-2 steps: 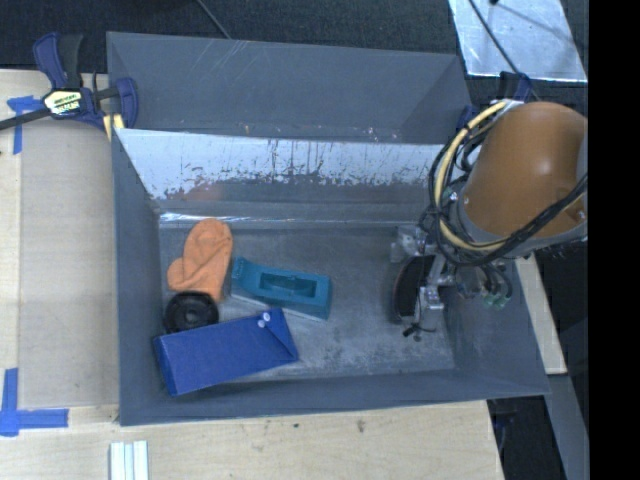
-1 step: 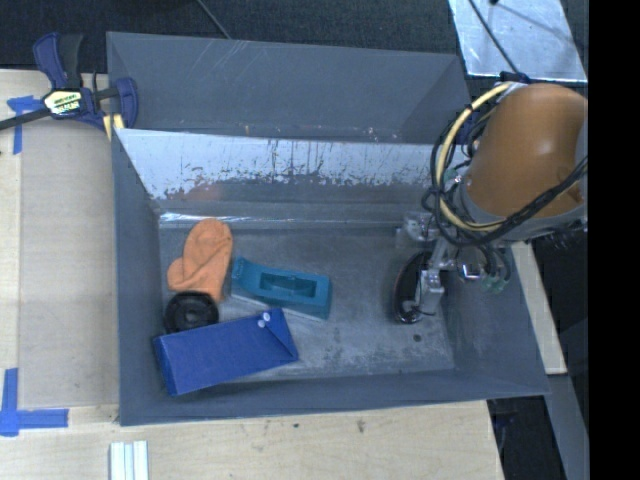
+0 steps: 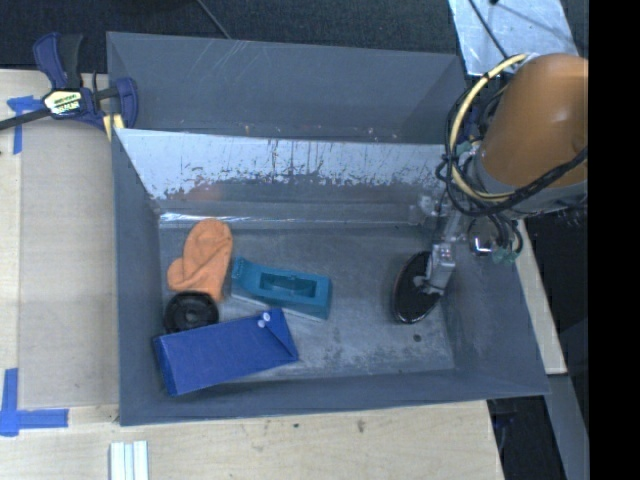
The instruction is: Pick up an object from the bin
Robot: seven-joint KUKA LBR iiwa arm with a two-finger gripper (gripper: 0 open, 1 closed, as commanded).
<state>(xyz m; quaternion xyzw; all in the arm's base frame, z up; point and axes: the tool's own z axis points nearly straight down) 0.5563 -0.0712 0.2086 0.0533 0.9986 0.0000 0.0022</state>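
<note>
Lower right of the frame, on the grey bin's (image 3: 300, 98) floor — the gripper (image 3: 437, 271) hangs low over a black oval object (image 3: 409, 304), near its upper edge; whether it is open or closed cannot be told. Well apart, at lower left, lie an orange mitten (image 3: 205, 254), teal block (image 3: 283, 288), black disc (image 3: 191, 312) and blue pouch (image 3: 225, 354).

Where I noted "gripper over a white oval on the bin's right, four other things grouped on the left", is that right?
Not quite: the oval under the gripper is black, not white, as the camera view shows. The rest stands.
</note>
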